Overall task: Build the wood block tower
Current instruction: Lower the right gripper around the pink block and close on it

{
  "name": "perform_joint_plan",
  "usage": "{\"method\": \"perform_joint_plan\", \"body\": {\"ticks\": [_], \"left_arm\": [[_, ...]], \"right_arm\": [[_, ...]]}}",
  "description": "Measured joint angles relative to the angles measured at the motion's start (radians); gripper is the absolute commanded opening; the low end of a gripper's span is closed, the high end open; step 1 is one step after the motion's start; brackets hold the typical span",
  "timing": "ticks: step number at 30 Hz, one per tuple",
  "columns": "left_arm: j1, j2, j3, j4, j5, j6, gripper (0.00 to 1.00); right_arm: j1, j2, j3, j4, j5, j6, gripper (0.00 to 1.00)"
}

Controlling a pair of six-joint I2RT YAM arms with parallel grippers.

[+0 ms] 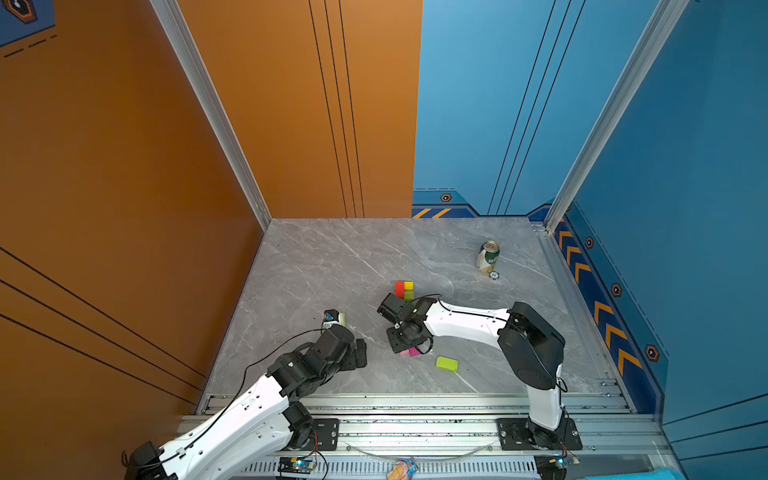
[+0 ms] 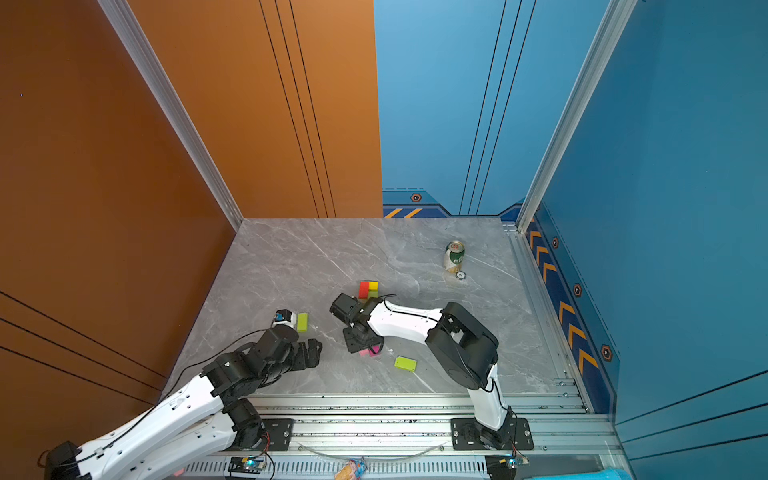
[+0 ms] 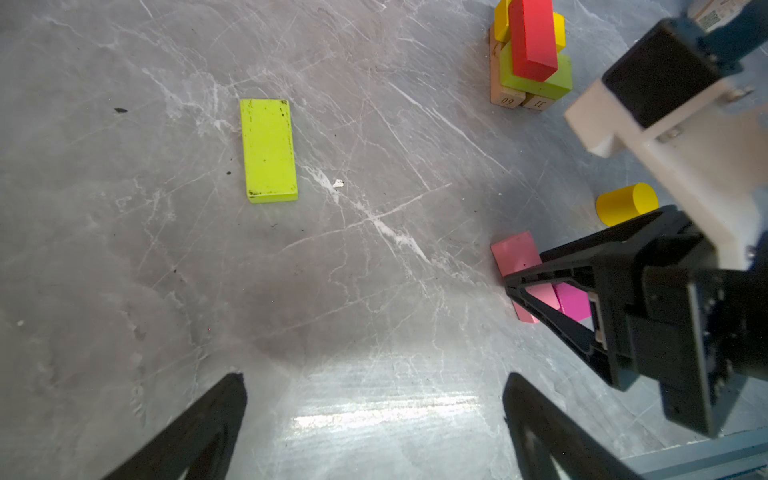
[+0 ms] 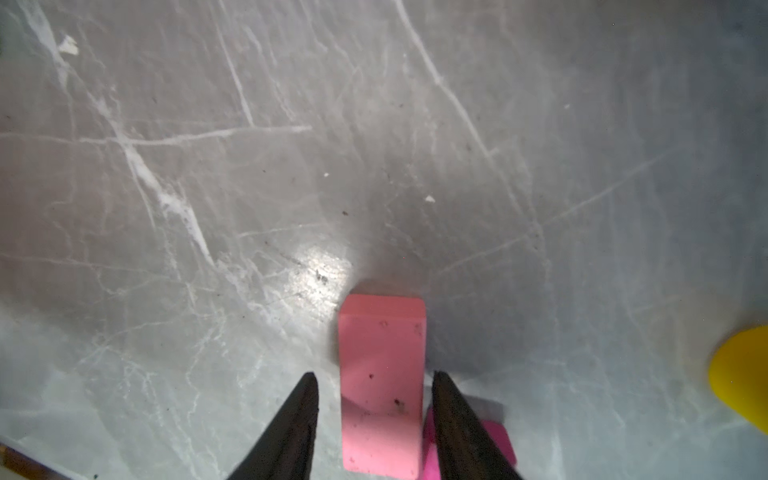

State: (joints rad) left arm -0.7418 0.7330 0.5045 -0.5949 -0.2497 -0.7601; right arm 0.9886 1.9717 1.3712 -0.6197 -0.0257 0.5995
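- Right hand [image 4: 372,374] is lowered to the grey marble desk [image 1: 332,257], its two black fingers either side of a pink block [image 4: 382,332].
- Its jaws are open but narrow. A thin strip of desk shows between one finger and the pink block, while the opposite finger sits right at the block's edge.
- A magenta cube [image 4: 498,440] lies on the desk against the pink block, just outside that closer finger.
- A yellow cylinder [image 3: 625,203] lies on its side near the right hand, clear of both fingers.
- Beyond the right hand, away from the arm bases, stands the tower [image 1: 404,289]. Two tan bars form its base, with a lime-green block on them, then yellow blocks, and a red-orange block on top.
- A lime-green slab [image 1: 446,363] lies flat near the right hand on the side towards the arm bases, touching nothing.
- Left hand [image 3: 374,376] hovers over bare desk with its jaws spread wide, holding nothing, well apart from the right hand.
- A second lime-green block [image 2: 302,322] rests just beyond the left hand.
- A green and white can [image 1: 488,257] stands far beyond the right hand.
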Motion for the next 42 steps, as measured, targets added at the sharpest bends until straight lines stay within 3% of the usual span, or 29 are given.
{"method": "perform_joint_plan", "body": {"ticks": [9, 29, 42], "left_arm": [[0.000, -0.015, 0.000, 0.000, 0.000, 0.010, 0.98], [0.001, -0.021, 0.000, 0.000, 0.000, 0.019, 0.98], [0.010, -0.035, 0.000, -0.001, 0.000, 0.035, 0.98]], "right_arm": [[0.014, 0.003, 0.014, -0.021, 0.005, 0.003, 0.37], [0.022, 0.019, 0.034, -0.061, 0.030, 0.004, 0.40], [0.023, 0.031, 0.050, -0.081, 0.054, 0.004, 0.31]]}}
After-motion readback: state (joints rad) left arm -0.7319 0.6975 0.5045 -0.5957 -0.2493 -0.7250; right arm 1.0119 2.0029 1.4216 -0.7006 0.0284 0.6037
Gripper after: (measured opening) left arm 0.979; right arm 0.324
